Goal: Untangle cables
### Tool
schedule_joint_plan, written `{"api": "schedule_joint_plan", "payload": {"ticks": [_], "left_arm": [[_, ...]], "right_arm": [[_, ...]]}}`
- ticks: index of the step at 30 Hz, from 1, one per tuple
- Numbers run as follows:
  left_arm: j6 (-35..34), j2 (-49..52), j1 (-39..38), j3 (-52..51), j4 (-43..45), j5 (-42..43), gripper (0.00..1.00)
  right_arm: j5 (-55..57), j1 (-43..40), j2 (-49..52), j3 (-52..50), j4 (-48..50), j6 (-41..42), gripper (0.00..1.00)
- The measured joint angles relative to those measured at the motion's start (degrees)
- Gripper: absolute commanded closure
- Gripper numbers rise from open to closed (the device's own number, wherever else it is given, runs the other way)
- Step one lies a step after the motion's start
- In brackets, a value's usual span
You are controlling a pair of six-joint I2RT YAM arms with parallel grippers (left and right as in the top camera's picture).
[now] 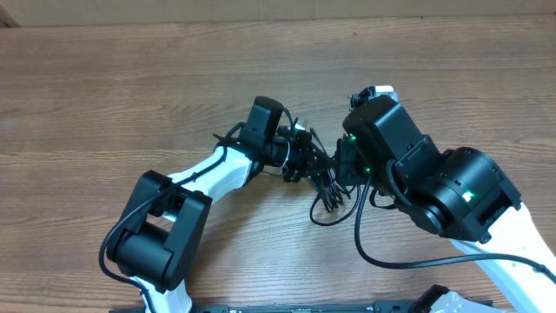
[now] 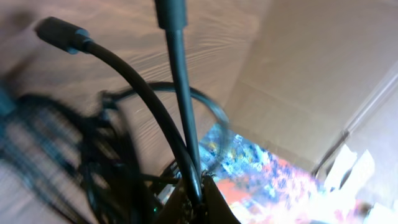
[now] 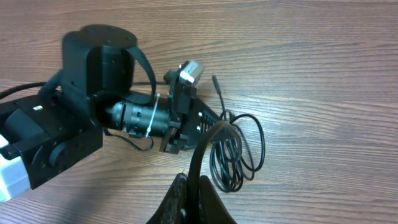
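Untangling has barely begun: the cables [image 1: 327, 193] are one tangled coil just beside the left gripper [image 1: 306, 167], which pinches some strands. The right gripper [image 3: 189, 194], facing the left gripper, is clamped on a loop.

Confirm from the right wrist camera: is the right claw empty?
No, the right claw is shut on a black cable that arcs up from between its tips.
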Motion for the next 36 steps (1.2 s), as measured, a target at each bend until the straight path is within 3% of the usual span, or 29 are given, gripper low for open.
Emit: {"api": "schedule_joint_plan", "payload": {"ticks": [6, 11, 16, 22, 27, 36], "left_arm": [[4.7, 0.1, 6.3, 0.0, 17.8, 8.7, 0.96], [2.4, 0.1, 17.3, 0.0, 34.7, 16.5, 0.96], [-6.1, 0.3, 27.6, 0.1, 56.2, 22.6, 0.96], [-23.2, 0.3, 37.0, 0.1, 83.4, 29.6, 0.96], [-31.6, 0.2, 41.2, 0.1, 85.4, 32.1, 0.96], [-33.4, 0.2, 41.8, 0.1, 85.6, 32.4, 0.96]], "right_arm": [[3.2, 0.0, 0.0, 0.0, -1.9, 0.1, 0.96], [5.3, 0.0, 0.0, 0.0, -2.1, 0.2, 0.96], [6.8, 0.0, 0.0, 0.0, -2.2, 0.2, 0.96], [11.9, -1.9, 0.0, 0.0, -3.3, 0.2, 0.96], [15.1, -9.7, 0.0, 0.0, -4.5, 0.2, 0.96], [15.8, -25.0, 0.0, 0.0, -3.9, -0.1, 0.96]]}}
